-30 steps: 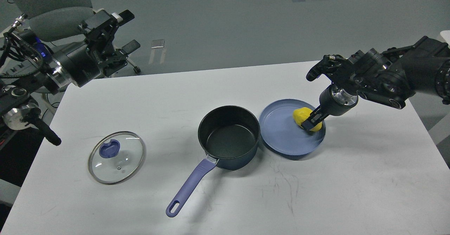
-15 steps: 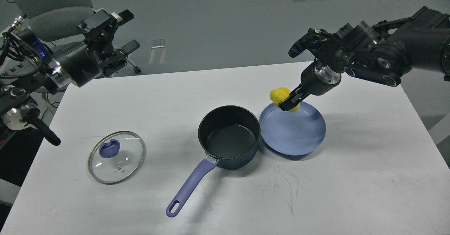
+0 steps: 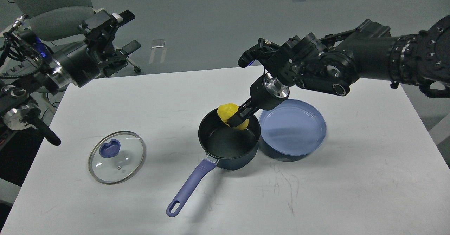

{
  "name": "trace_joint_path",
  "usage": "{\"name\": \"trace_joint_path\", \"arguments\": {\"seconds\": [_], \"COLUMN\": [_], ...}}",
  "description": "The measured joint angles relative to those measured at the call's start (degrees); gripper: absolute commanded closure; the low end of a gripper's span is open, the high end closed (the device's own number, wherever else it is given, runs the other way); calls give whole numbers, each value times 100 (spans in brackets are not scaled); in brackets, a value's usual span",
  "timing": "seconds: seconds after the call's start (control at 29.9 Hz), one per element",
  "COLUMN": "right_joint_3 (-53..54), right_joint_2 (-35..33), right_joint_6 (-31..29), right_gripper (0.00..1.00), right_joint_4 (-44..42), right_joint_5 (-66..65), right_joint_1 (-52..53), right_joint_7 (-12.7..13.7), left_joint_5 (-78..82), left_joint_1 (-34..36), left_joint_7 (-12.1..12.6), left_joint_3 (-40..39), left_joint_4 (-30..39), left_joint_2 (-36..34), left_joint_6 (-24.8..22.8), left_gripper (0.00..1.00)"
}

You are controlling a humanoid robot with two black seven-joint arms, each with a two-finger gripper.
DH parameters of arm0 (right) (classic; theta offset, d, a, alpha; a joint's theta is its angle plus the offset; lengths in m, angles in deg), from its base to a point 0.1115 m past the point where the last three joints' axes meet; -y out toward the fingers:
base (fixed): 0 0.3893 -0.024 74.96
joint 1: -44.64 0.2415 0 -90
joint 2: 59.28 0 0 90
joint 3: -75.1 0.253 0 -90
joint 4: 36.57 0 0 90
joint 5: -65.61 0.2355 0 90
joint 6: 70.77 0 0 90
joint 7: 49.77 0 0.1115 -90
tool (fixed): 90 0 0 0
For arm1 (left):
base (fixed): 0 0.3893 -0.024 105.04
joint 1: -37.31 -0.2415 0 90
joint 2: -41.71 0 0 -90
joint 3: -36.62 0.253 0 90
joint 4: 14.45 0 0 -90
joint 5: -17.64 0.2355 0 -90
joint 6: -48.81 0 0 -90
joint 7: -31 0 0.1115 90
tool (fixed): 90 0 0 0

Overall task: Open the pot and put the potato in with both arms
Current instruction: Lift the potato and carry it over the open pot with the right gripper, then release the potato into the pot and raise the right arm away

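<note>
The dark blue pot [image 3: 229, 138] stands open at the table's middle, its lilac handle [image 3: 190, 187] pointing to the front left. Its glass lid [image 3: 116, 157] with a blue knob lies flat on the table to the left. My right gripper [image 3: 236, 118] is shut on the yellow potato [image 3: 227, 112] and holds it above the pot's far rim. My left gripper [image 3: 123, 31] is open and empty, raised beyond the table's far left corner.
An empty blue plate [image 3: 292, 128] sits right of the pot, touching it. The white table [image 3: 351, 178] has scuff marks near the front. A grey chair [image 3: 52, 17] stands behind my left arm.
My right gripper lifted the potato off the blue plate and carried it left, over the pot's far rim. The left arm has not moved.
</note>
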Motion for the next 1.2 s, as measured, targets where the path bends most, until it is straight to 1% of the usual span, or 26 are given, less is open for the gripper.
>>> {"name": "trace_joint_path", "arguments": {"seconds": [0.3, 0.6, 0.67, 0.74, 0.77, 0.8, 0.87, 0.9, 0.94, 1.04, 1.07, 1.1, 1.2], "right_joint_3": [17, 24, 23, 18, 17, 18, 18, 19, 20, 27, 31, 32, 51], "right_joint_2": [20, 20, 21, 21, 21, 20, 20, 20, 20, 20, 21, 20, 21], "right_joint_6": [0, 0, 0, 0, 0, 0, 0, 0, 0, 0, 0, 0, 0], "right_gripper": [74, 70, 64, 50, 50, 44, 41, 37, 35, 34, 32, 28, 26], "right_joint_4": [-161, -147, -147, -147, -147, -149, -158, -160, -162, -163, -164, -164, -164], "right_joint_5": [183, 619, 629, 632, 632, 632, 634, 638, 640, 641, 641, 642, 649], "right_joint_1": [-175, -218, -229, -264, -276, -288, -301, -304, -307, -322, -323, -324, -325], "right_joint_7": [0, 0, 0, 0, 0, 0, 0, 0, 0, 0, 0, 0, 0], "left_joint_5": [0, 0, 0, 0, 0, 0, 0, 0, 0, 0, 0, 0, 0], "left_joint_1": [0, 0, 0, 0, 0, 0, 0, 0, 0, 0, 0, 0, 1], "left_joint_7": [0, 0, 0, 0, 0, 0, 0, 0, 0, 0, 0, 0, 0], "left_joint_3": [0, 0, 0, 0, 0, 0, 0, 0, 0, 0, 0, 0, 0], "left_joint_4": [40, 48, 48, 48, 48, 48, 48, 48, 48, 48, 48, 49, 50], "left_joint_2": [-10, -11, -10, -10, -10, -10, -10, -10, -10, -10, -10, -10, -10], "left_joint_6": [3, 9, 9, 10, 10, 10, 10, 10, 10, 9, 6, 4, 1], "left_gripper": [3, 3, 3, 3, 3, 3, 3, 3, 3, 3, 3, 3, 3]}}
